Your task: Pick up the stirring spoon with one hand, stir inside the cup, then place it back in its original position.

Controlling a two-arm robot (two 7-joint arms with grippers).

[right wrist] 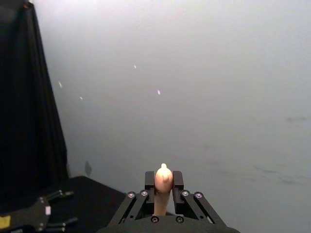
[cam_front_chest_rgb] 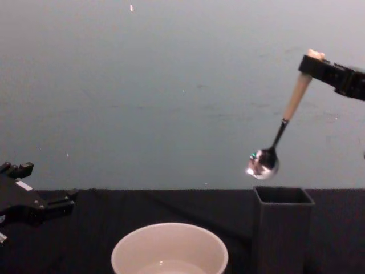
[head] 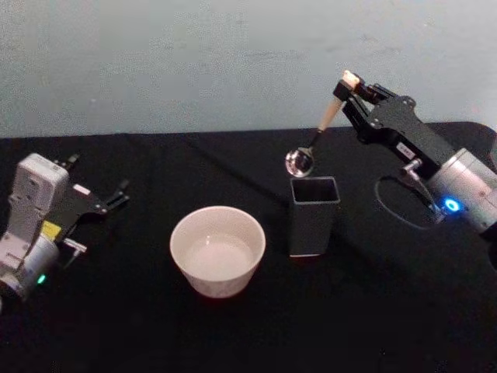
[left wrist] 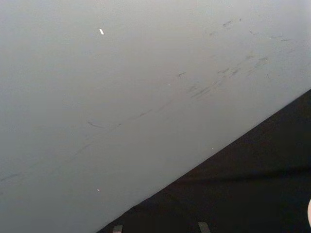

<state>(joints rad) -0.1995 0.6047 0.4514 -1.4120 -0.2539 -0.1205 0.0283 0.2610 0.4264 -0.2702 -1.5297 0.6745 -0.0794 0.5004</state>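
My right gripper (head: 349, 84) is shut on the top of the stirring spoon (head: 326, 118), holding it in the air with its peach handle tilted and its silvery bowl (cam_front_chest_rgb: 262, 164) hanging just above the mouth of the dark grey square holder (head: 314, 214). In the right wrist view the spoon's bear-head end (right wrist: 164, 177) pokes up between the fingers. The cream-white cup (head: 217, 249) stands on the black table left of the holder. My left gripper (head: 116, 196) rests open at the table's left side, away from the cup.
A black cloth covers the table (head: 373, 311), which ends at a pale wall (head: 194, 62) behind. A cable (head: 396, 203) loops from my right arm near the holder. Open table lies in front of the cup and holder.
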